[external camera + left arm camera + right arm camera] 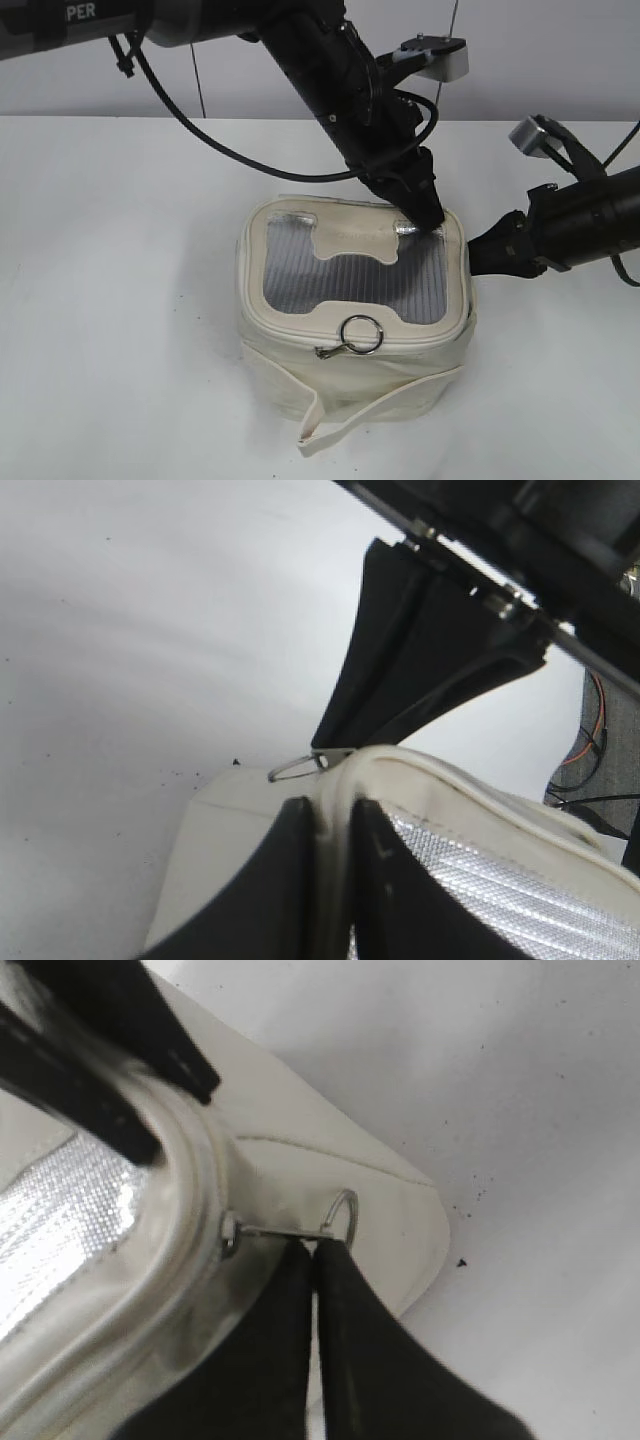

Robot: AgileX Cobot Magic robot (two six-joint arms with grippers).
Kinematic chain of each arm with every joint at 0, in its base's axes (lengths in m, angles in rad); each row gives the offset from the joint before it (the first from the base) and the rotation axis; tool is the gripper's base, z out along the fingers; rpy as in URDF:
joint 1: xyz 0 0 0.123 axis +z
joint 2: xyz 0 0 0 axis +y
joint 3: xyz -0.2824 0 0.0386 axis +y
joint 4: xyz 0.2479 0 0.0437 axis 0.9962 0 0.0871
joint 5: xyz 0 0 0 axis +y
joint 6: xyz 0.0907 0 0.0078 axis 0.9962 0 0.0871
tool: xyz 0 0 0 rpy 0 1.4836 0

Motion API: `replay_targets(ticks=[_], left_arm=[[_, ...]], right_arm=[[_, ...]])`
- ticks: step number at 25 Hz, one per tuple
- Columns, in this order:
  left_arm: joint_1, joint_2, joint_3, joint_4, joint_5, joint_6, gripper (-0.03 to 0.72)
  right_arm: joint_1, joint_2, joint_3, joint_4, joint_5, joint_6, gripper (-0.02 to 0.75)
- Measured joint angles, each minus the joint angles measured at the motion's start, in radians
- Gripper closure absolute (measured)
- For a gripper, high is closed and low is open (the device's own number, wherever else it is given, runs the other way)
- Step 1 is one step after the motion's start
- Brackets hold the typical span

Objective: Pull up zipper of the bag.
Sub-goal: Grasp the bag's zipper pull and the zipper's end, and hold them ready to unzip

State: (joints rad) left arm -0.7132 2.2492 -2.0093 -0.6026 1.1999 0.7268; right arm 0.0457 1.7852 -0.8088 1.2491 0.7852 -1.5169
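Observation:
The cream-white bag [350, 385] stands mid-table with its grey ribbed top panel [340, 285] facing up. The zipper [300, 337] runs round the top rim; a silver pull with a round ring [361, 334] hangs at the front. My left gripper [428, 222] is shut on the rim at the back right corner, and the left wrist view shows the cream rim [450, 790] pinched between its fingers [333, 805]. My right gripper [472, 258] is at the bag's right side, its tips [313, 1245] shut on a second silver pull [290, 1228], which also shows in the left wrist view [300, 766].
The loose cream strap [350, 415] hangs down the bag's front onto the white table [120, 300]. Both arms crowd the bag's back right corner. A black cable [200, 135] loops over the table behind the bag.

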Motion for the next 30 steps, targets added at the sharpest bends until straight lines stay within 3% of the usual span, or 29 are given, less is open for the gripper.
replay_targets(ticks=[8, 13, 25, 30], left_arm=[[0.0, 0.0, 0.0, -0.001, 0.0, 0.0, 0.608], [0.0, 0.0, 0.0, -0.001, 0.0, 0.0, 0.608], [0.0, 0.0, 0.0, -0.001, 0.0, 0.0, 0.608], [0.0, 0.0, 0.0, -0.001, 0.0, 0.0, 0.608]], right_arm=[[0.0, -0.077, -0.005, -0.193, -0.021, 0.186, 0.733], [0.0, -0.108, -0.005, -0.245, -0.015, 0.228, 0.733], [0.0, -0.109, -0.005, -0.266, 0.036, 0.249, 0.733], [0.0, -0.084, -0.006, -0.207, 0.035, 0.201, 0.733]])
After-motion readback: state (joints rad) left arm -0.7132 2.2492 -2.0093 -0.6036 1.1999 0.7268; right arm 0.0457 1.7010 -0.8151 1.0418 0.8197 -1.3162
